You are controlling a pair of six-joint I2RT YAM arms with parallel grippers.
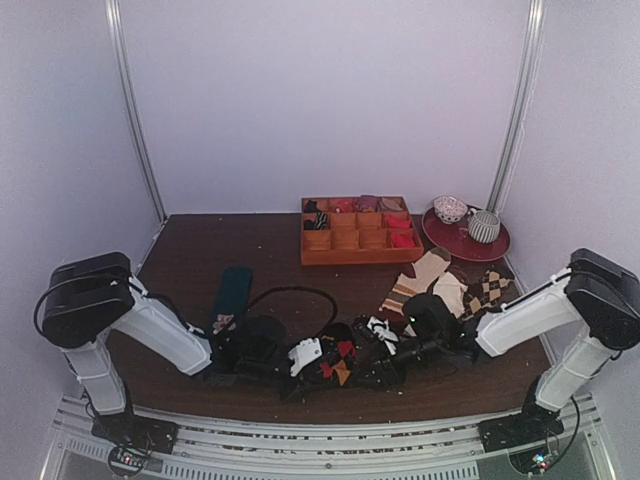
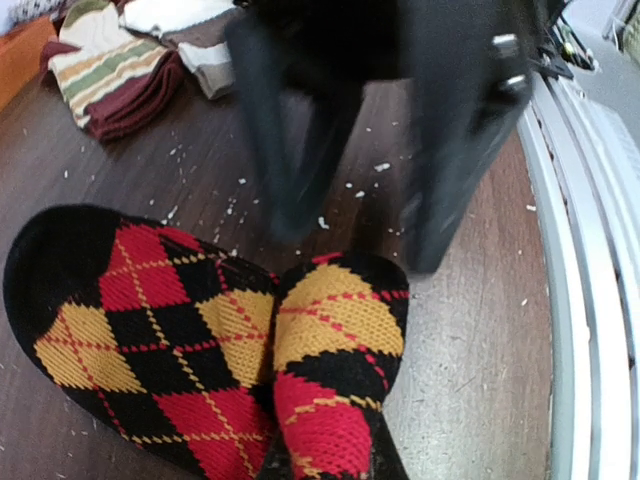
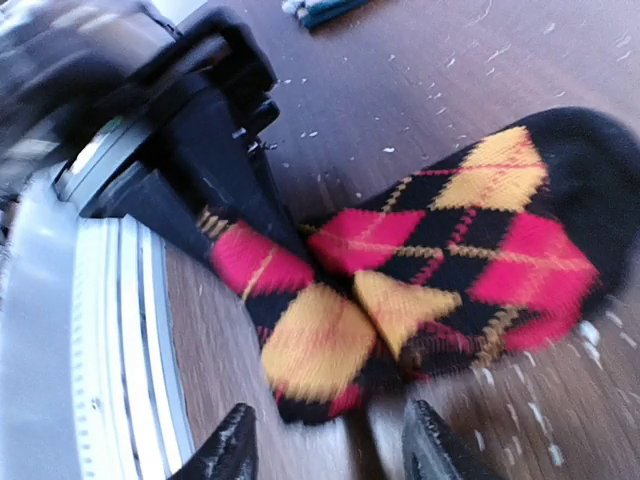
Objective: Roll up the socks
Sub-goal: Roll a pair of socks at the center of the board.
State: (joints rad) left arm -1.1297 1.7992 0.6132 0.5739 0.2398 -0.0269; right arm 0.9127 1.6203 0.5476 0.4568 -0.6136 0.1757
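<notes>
The socks are black with red and orange argyle diamonds and lie on the dark wood table near its front edge. One end is folded up over the rest. My left gripper is shut on that folded end; its fingers are mostly hidden by the fabric. In the top view the socks lie between the left gripper and the right gripper. In the right wrist view my right gripper is open and empty, its fingertips just short of the socks.
An orange compartment tray stands at the back. A red plate with a cup and a striped bowl is at back right. A teal sock, a striped sock and a brown-beige argyle sock lie nearby. A metal rail runs along the front edge.
</notes>
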